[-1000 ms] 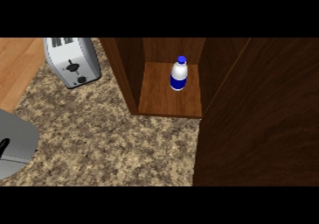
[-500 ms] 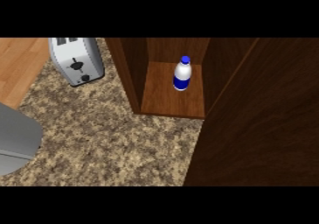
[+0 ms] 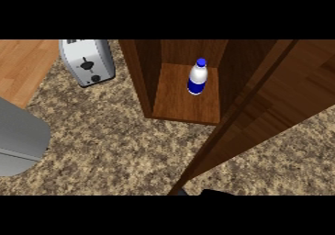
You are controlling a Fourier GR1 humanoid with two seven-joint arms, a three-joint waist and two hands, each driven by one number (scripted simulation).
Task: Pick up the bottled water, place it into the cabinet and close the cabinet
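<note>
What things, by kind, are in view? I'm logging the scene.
Bottled water: 1, upright on the cabinet shelf
Cabinet: 1, door partly open
Toaster: 1
Forearm: 1, grey, at the view's left
Total: 4

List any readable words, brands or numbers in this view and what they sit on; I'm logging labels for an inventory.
None can be read.
Clear bottle with blue cap and blue label band, upright inside the brown wooden cabinet: band shows no legible print.
Silver toaster: only a dark knob and slot, no markings.
</note>
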